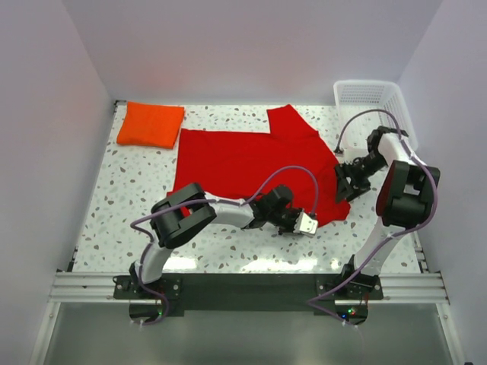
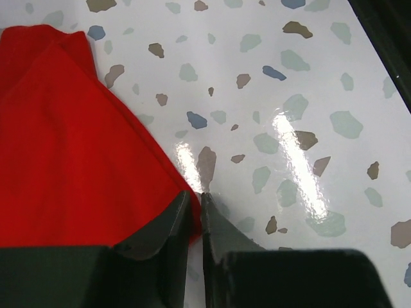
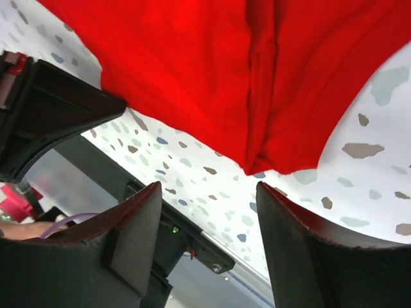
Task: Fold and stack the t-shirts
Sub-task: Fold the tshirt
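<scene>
orange t-shirt (image 1: 151, 124), folded into a pad, lies at the far left corner of the tabletop (image 1: 129, 205). red t-shirt (image 1: 243, 160) lies spread across the centre, just beside the orange one. left fingers (image 2: 167, 224) are almost closed, pinching the red t-shirt's near edge against the tabletop. right fingers (image 3: 138, 224) stand wide apart near its right corner, holding nothing. white basket (image 1: 369, 95) sits at the far right corner.

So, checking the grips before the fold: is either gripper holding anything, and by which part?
The left gripper appears to pinch the red t-shirt by its near edge, jaws almost closed on the cloth. The right gripper is open and holds nothing.
</scene>
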`<state>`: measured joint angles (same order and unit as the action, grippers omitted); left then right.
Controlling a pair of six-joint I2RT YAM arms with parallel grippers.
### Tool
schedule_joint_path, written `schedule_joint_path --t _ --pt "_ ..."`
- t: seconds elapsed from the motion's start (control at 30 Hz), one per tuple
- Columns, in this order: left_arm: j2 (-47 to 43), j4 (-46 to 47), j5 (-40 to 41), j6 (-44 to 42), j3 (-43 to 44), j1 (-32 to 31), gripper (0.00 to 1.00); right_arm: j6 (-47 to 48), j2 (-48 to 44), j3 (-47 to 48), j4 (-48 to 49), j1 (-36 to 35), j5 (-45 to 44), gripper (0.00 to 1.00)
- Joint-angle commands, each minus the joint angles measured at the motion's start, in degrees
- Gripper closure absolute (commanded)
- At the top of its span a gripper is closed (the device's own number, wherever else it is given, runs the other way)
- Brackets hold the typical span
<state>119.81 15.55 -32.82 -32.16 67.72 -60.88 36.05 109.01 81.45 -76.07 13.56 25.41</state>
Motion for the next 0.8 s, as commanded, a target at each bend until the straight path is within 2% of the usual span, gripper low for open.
schedule_joint_path --t 0.0,0.03,0.07,0.33,0.5,0.77 --pt "0.4 -2.8 -1.1 -0.9 2.0 0.3 0.84 5.4 -4.2 2.7 -3.6 0.0 4.7 0.35" --pt "-0.4 -2.8 -1.7 0.2 2.1 1.1 0.89 6.3 -4.9 2.7 -2.1 0.1 5.0 0.33" --pt "-1.0 -2.6 -2.9 1.1 2.6 1.6 0.99 8.1 -6.3 2.5 -1.2 0.0 5.4 0.31" --pt "-3.1 -2.4 -10.9 13.1 8.7 10.3 1.00 18.9 -9.0 2.6 4.1 0.0 12.4 0.27" --pt "-1.1 -3.4 -12.5 14.2 12.8 12.5 1.00 25.5 -8.9 2.5 5.1 -1.2 16.2 0.18" --pt "0.2 -3.9 -13.4 14.5 13.8 14.6 1.00 33.9 -6.5 0.6 6.2 -5.4 15.5 0.18"
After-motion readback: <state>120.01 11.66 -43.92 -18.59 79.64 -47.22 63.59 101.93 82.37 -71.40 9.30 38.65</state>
